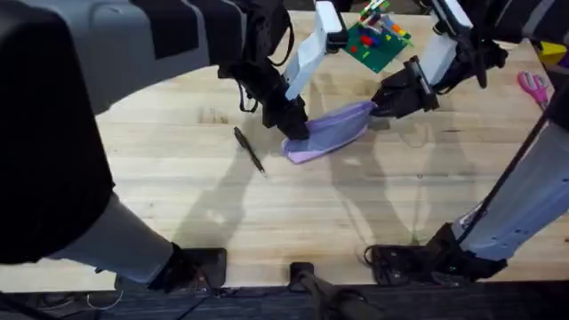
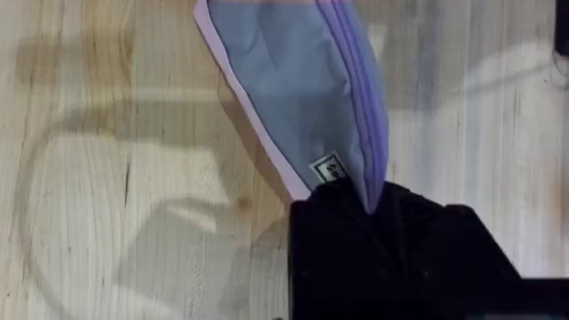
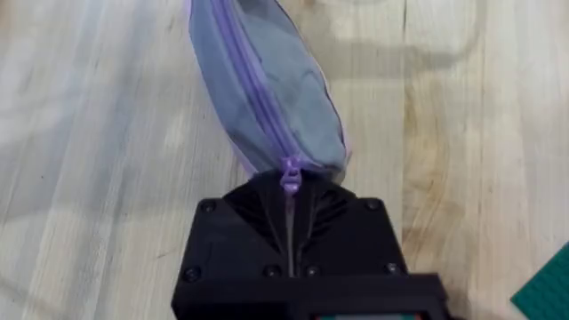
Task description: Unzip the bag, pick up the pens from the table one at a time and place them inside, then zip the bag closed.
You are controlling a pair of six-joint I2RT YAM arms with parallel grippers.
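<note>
Overhead: bag (image 1: 331, 132) between both pincers, pen (image 1: 249, 148) just beside.

Overhead: fixed above arm bases, looking down and forward over whole bench (image 1: 178, 196). Left wrist, right wrist: each close above bench, facing down past own pincer. All three share bag (image 1: 329, 133), 12 o'clock of centre overhead.

both arms grip bag (image 1: 327, 132); pen (image 1: 249, 148) beside.
</note>
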